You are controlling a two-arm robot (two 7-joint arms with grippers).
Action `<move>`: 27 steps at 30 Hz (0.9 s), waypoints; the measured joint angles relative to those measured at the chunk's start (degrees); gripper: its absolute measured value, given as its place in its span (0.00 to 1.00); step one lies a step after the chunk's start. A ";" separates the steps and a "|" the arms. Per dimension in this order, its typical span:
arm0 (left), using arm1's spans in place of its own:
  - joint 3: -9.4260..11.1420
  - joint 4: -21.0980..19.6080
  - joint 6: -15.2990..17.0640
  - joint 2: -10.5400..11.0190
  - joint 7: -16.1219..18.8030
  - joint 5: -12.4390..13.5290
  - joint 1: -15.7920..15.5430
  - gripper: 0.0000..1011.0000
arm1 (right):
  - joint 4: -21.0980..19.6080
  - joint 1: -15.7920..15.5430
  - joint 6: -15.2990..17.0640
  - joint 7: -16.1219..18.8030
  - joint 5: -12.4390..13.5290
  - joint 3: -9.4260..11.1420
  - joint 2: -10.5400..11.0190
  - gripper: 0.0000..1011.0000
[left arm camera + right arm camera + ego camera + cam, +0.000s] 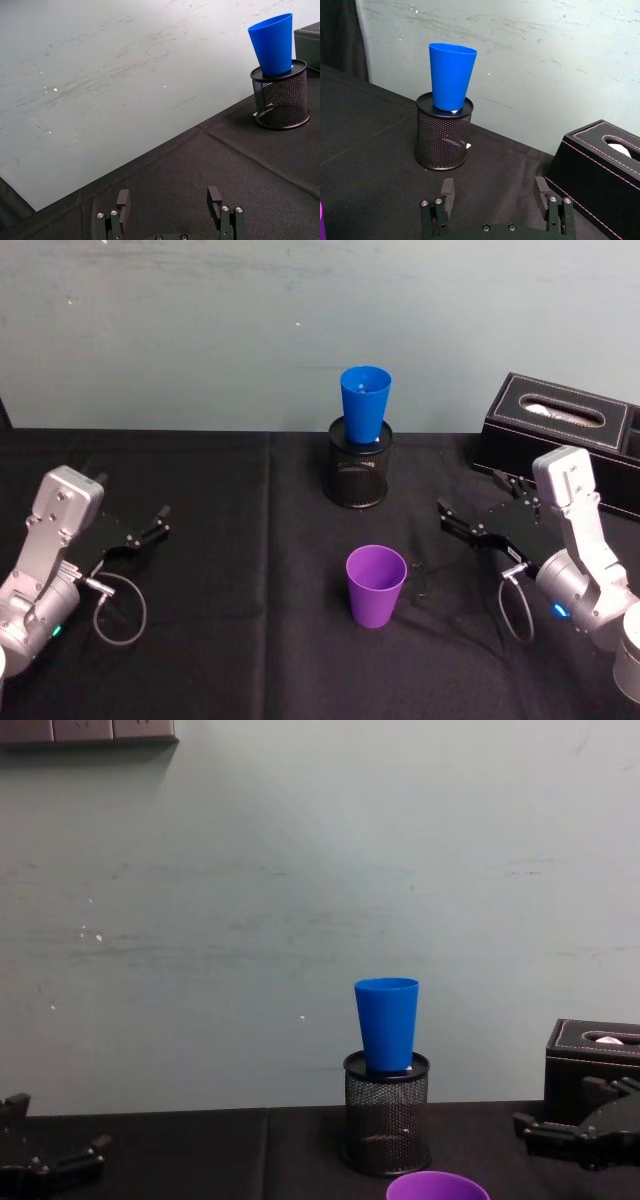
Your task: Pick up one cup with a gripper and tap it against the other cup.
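**Purple cup alone on the cloth, blue cup raised on an upturned mesh holder**

A purple cup stands upright, rim up, on a black tablecloth, near the front and middle of the table. Nothing touches it. In the chest view only its rim peeks up at the lower edge.

Farther back, almost straight behind it, a blue cup of the same tapered shape sits upright with its narrow base resting on the closed top of an upturned black mesh pen holder. The holder lifts the blue cup well above the cloth, so its body stands higher than the purple cup's rim. Bare cloth lies between the two cups.

To the right of the purple cup, apart from it, the right gripper hovers low over the cloth with its two black fingers spread and nothing between them. Behind that arm, at the back right, lies a black tissue box with stitched edges.

Well off to the left, the left gripper rests low near the cloth, its fingers also spread and empty. A pale grey-green wall closes the scene behind the table.
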 joint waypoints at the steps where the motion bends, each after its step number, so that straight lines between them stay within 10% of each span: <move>1: 0.00 0.00 0.00 0.00 0.00 0.00 0.00 1.00 | -0.01 0.00 0.00 -0.01 0.00 -0.01 0.01 0.99; 27: 0.00 0.00 0.00 0.00 0.00 0.00 0.00 1.00 | -0.27 -0.07 -0.12 -0.54 -0.23 -0.20 0.13 0.99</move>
